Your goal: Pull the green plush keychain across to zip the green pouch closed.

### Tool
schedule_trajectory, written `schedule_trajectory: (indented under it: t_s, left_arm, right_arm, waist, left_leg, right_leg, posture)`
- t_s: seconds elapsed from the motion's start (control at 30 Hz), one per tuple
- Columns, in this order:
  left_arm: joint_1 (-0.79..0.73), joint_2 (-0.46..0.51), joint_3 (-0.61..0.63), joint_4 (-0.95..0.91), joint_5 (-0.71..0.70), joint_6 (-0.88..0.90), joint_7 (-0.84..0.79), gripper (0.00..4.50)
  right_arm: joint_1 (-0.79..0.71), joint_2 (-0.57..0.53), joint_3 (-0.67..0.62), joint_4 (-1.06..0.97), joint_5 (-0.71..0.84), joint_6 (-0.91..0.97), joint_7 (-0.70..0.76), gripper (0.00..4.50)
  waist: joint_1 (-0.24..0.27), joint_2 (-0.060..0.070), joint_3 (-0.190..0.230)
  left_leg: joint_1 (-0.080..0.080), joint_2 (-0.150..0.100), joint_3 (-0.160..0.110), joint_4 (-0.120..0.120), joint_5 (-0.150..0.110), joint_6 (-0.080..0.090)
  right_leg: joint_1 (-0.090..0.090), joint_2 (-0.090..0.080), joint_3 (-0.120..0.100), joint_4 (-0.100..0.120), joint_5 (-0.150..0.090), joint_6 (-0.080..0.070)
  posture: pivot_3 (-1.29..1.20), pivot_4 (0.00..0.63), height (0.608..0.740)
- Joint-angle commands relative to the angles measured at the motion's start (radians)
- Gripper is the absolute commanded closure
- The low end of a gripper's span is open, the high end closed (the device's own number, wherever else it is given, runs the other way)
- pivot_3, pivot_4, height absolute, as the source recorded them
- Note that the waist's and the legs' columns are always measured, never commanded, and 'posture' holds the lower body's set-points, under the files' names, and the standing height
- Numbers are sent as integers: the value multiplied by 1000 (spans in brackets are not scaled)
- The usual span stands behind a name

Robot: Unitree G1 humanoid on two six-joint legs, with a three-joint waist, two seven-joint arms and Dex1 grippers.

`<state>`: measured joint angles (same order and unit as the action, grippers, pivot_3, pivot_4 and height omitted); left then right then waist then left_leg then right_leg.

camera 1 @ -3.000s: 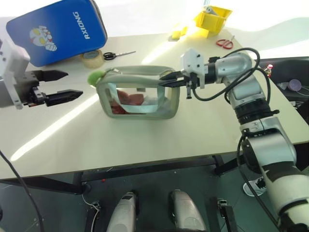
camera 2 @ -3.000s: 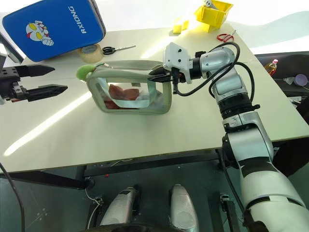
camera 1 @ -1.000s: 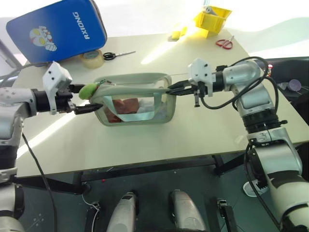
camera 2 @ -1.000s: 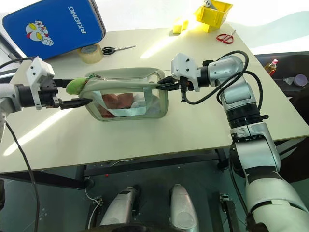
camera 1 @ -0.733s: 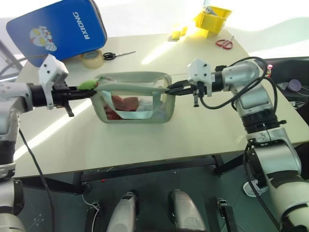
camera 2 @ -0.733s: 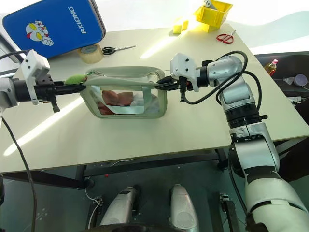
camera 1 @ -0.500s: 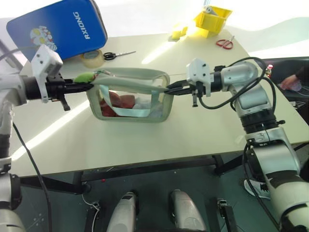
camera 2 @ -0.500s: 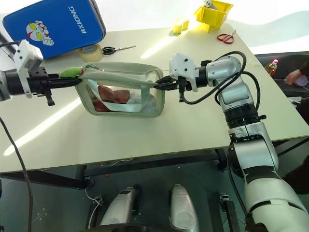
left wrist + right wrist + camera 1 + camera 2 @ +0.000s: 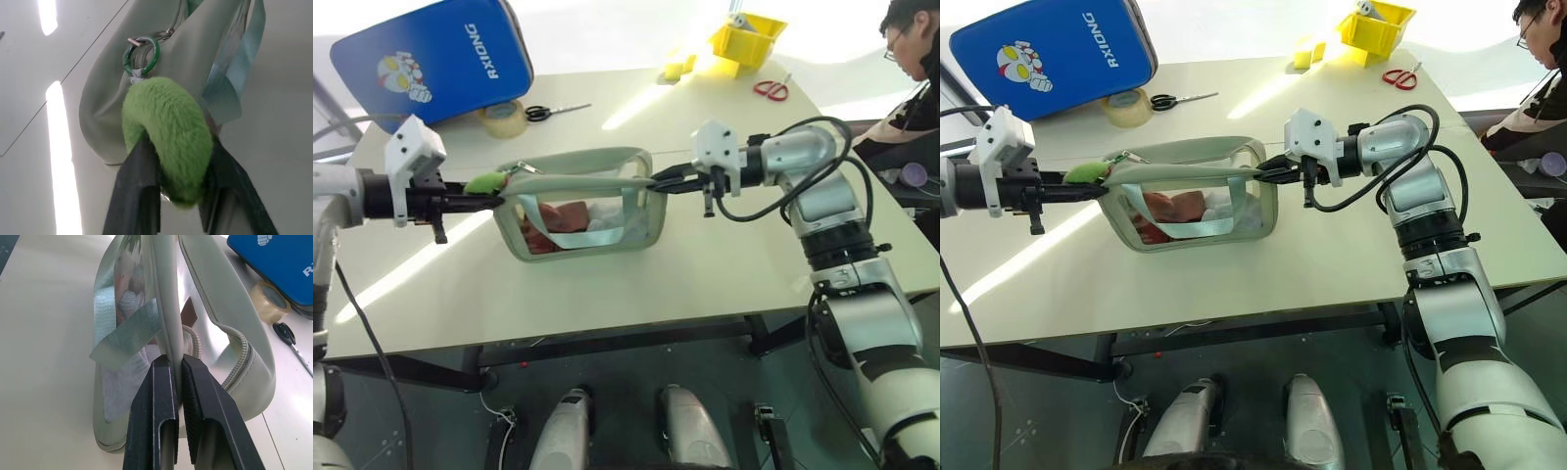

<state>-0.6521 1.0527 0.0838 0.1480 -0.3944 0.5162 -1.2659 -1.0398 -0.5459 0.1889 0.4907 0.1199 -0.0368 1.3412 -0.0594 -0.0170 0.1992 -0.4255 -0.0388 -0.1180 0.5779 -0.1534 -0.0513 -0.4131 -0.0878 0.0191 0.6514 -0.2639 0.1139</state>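
While held both ends, green pouch (image 9: 582, 201) — green plush keychain (image 9: 168, 132) pinched

Sage green pouch (image 9: 587, 211) gapes, seemingly unzipped; green plush keychain (image 9: 485, 182) at its end.

The green plush keychain (image 9: 168, 137) is soft, fuzzy cloth. It hangs on a shiny green metal ring (image 9: 141, 55). The green pouch (image 9: 1195, 191) is smooth, matt cloth with see-through shiny plastic sides, a woven pale blue strap (image 9: 124, 335) and a ribbed zip edge. The fingers (image 9: 159, 411) of the right hand (image 9: 177, 367) are hard, matt black plastic. The bench (image 9: 705, 274) is smooth, matt and cream. The blue pad (image 9: 431, 59), far left, looks glossy. The yellow bin (image 9: 744, 39), far right, looks like plastic.
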Motion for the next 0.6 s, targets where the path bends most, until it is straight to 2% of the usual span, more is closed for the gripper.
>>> schedule_trajectory:
  t_s: [0.03,0.07,0.2,0.33,0.47,0.6]
  left_arm:
    - [-51,17,24,10,17,-14,20,1521]
    - [-53,17,24,9,16,-13,17,1014]
    - [-61,13,33,13,8,-4,17,1014]
    - [-61,17,41,21,0,-5,8,2379]
    - [-91,18,48,40,-4,2,11,4458]
    - [-129,18,47,60,-5,19,8,4458]
  right_arm:
    - [-26,-9,-16,-20,0,-12,-4,4500]
    - [-27,-8,-16,-18,0,-13,-4,4500]
    - [-27,-6,-15,-19,1,-13,-3,4500]
    - [-27,-4,-14,-18,1,-14,-4,4500]
    - [-27,-3,-14,-17,0,-16,-5,4500]
    - [-27,-2,-12,-16,-2,-18,-5,4500]
  waist:
    - [0,0,0]
    - [0,0,0]
    - [-2,0,0]
    - [-6,0,0]
    - [-5,0,0]
    - [-6,0,0]
  left_leg:
    - [0,0,0,0,0,0]
    - [0,0,0,0,0,0]
    - [0,0,0,0,0,0]
    - [0,0,0,0,0,0]
    - [0,0,0,0,0,0]
    - [0,0,0,0,0,0]
  right_leg:
    - [0,0,0,0,0,0]
    - [0,0,0,0,0,0]
    - [0,0,0,0,0,0]
    - [0,0,0,0,0,0]
    - [0,0,0,0,0,0]
    - [0,0,0,0,0,0]
  posture:
    - [0,150,740]
    - [0,150,740]
    - [0,150,740]
    - [0,150,740]
    - [0,150,740]
    - [0,150,740]
